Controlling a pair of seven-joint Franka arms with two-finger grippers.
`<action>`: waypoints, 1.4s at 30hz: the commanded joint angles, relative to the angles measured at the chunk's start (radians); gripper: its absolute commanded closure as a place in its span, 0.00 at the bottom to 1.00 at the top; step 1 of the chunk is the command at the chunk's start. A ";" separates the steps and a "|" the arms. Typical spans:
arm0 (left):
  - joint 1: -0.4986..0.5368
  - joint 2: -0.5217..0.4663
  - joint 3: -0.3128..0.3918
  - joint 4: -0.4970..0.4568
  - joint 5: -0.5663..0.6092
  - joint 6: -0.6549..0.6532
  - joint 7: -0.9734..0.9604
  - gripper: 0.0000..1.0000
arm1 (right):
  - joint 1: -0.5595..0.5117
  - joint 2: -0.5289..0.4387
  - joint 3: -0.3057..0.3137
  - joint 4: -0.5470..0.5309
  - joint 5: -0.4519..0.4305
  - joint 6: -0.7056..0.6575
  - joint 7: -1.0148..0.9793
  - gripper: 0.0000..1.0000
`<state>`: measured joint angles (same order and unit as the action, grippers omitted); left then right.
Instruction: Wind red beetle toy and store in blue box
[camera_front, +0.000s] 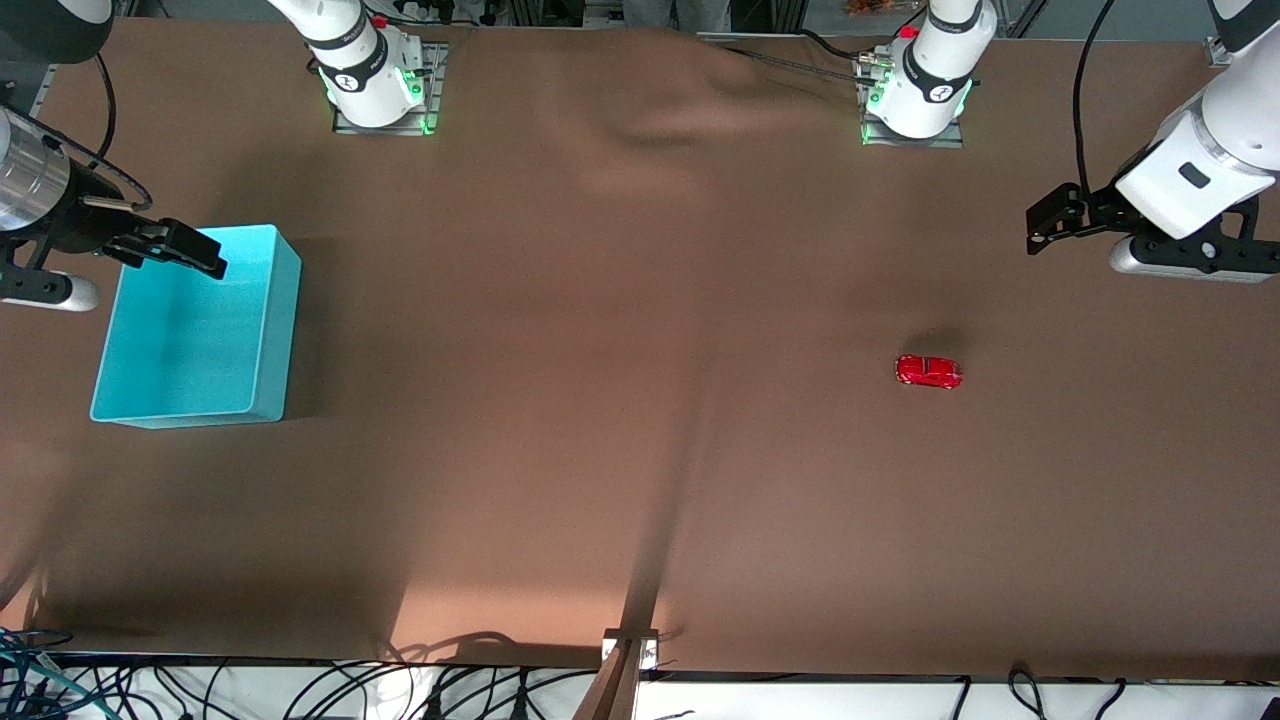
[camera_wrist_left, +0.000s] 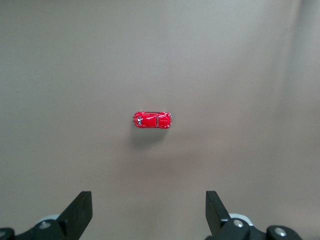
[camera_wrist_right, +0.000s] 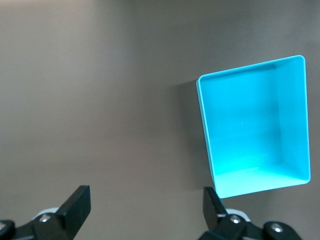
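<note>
Currently:
Red beetle toy (camera_front: 929, 371): lower right of centre, on the brown table (camera_front: 600, 400), untouched.
Left gripper (camera_front: 1040, 222): spread, empty, above the toy toward the frame's right edge.
Right gripper (camera_front: 190, 250): spread, empty, at the blue box (camera_front: 200, 330), frame's left.

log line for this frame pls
phase: start | left gripper: open, up in the air | right gripper: open, over blue box | red beetle toy: on table, untouched

A robotics lab is being indicated: arm bases (camera_front: 378, 78) are being bolted onto a brown-covered surface (camera_front: 640, 450), cables (camera_front: 300, 690) trailing along its edge.
</note>
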<state>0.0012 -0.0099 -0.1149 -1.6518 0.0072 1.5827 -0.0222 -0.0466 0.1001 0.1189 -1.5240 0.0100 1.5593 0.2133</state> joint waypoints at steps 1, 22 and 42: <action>0.026 -0.018 -0.011 -0.013 -0.021 0.005 0.027 0.00 | 0.001 0.010 -0.001 0.030 0.005 -0.022 -0.012 0.00; 0.025 0.011 -0.011 0.026 -0.020 -0.029 0.025 0.00 | 0.002 0.007 -0.001 0.030 0.004 -0.022 -0.002 0.00; 0.025 0.016 -0.014 -0.017 -0.024 -0.012 0.133 0.00 | 0.001 -0.016 -0.001 0.030 -0.042 -0.007 0.009 0.00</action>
<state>0.0145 0.0012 -0.1211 -1.6520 0.0065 1.5721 0.0367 -0.0469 0.0865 0.1180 -1.5075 -0.0137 1.5593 0.2156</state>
